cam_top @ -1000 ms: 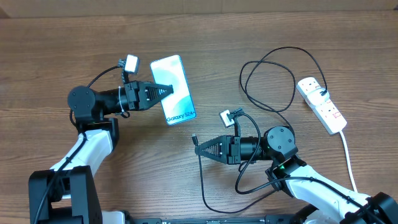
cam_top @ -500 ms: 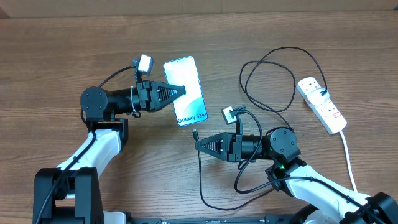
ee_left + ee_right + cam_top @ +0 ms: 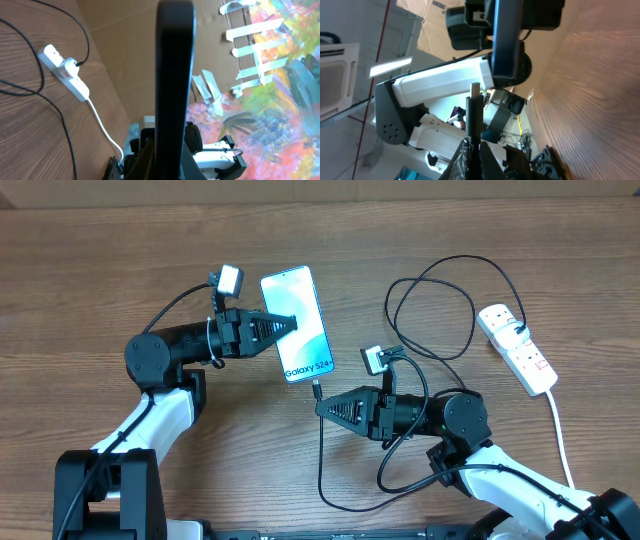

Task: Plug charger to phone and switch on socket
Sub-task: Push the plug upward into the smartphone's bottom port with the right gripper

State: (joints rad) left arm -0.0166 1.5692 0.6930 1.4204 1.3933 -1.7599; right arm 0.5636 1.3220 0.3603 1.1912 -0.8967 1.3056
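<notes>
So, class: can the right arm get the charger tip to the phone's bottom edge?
Probably yes: the charger tip sits just short of the phone, with nothing between them.

table (image 3: 90, 250): wood | wall: mural (image 3: 285, 110), taped cardboard (image 3: 125, 35) | light: ceiling strip (image 3: 390, 66)

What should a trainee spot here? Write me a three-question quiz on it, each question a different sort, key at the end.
1. True or false: the left gripper is shut on the phone.
2. The right gripper holds: A the phone, B the charger, C nothing.
3. Fill in: the charger's far end sits in the white ____ on the right.
Key: 1 true; 2 B; 3 socket.
</notes>
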